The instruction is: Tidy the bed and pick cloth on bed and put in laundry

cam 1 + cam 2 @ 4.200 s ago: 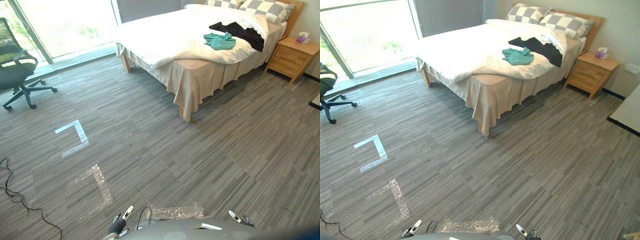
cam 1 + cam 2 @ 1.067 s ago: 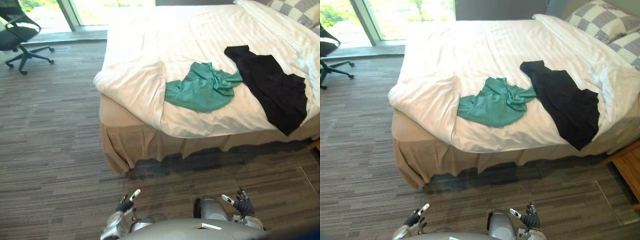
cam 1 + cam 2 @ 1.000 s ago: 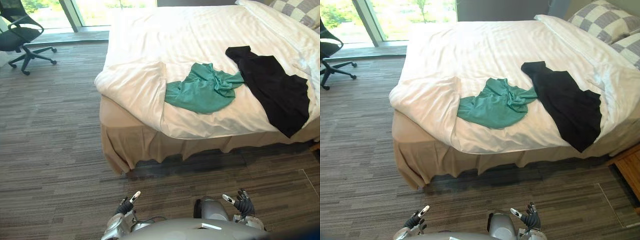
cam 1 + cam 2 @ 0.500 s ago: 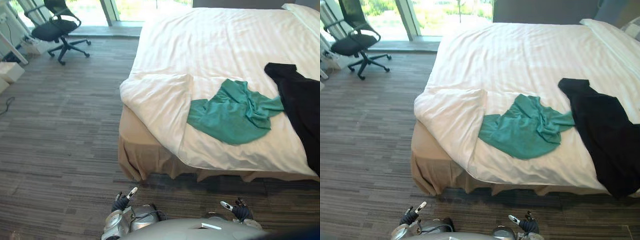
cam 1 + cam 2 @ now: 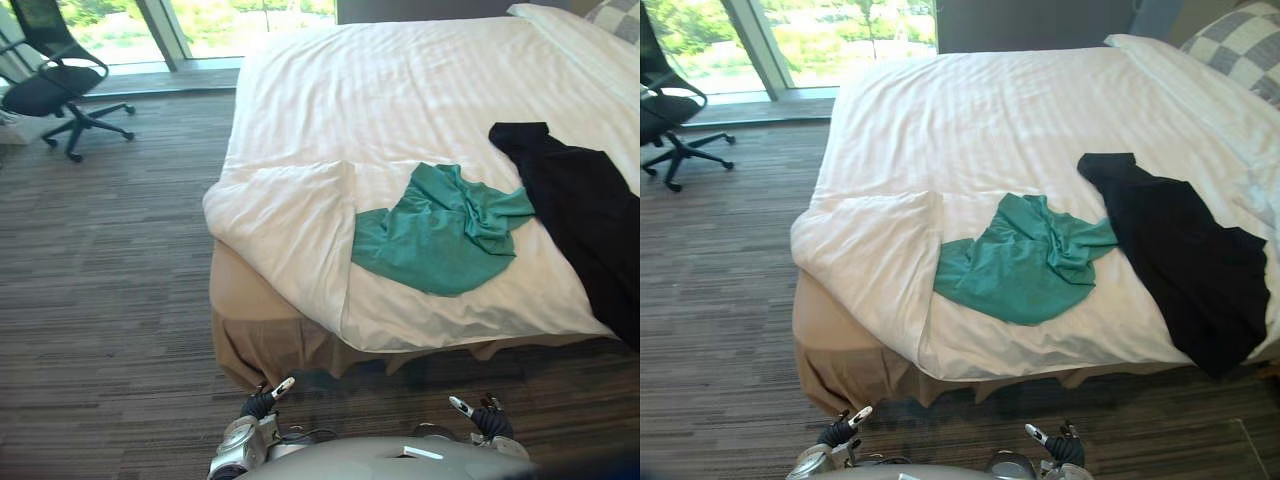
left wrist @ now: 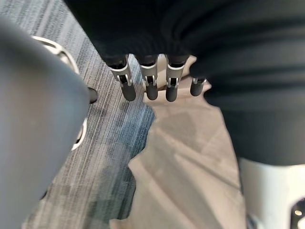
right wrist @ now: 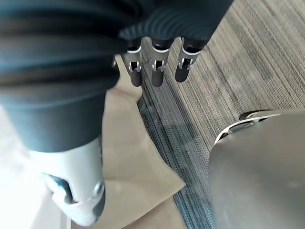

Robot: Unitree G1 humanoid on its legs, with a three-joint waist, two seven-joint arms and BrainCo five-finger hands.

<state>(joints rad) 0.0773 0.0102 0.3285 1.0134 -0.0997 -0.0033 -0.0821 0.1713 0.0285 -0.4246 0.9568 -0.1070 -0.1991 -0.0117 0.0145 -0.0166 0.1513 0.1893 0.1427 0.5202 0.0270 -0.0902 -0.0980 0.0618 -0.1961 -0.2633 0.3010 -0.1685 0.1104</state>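
Observation:
A crumpled teal cloth (image 5: 444, 231) lies near the front edge of the white bed (image 5: 330, 90). A black cloth (image 5: 578, 210) lies spread out to its right, reaching the bed's front edge. The white duvet's front left corner (image 5: 285, 220) is folded back, baring the beige bed skirt (image 5: 250, 340) beneath. My left hand (image 5: 262, 401) hangs low in front of the bed, fingers (image 6: 150, 86) straight and empty. Level with it on the other side, my right hand (image 5: 484, 418) is also open with nothing in its fingers (image 7: 157, 67).
A black office chair (image 5: 50, 85) stands at the far left by the window. Grey striped carpet (image 5: 100, 300) runs between it and the bed. A checked pillow (image 5: 1245, 45) lies at the bed's far right.
The camera has swung right, so the bed and cloths sit further left in view and more of the black cloth shows. Both hands stay low and open.

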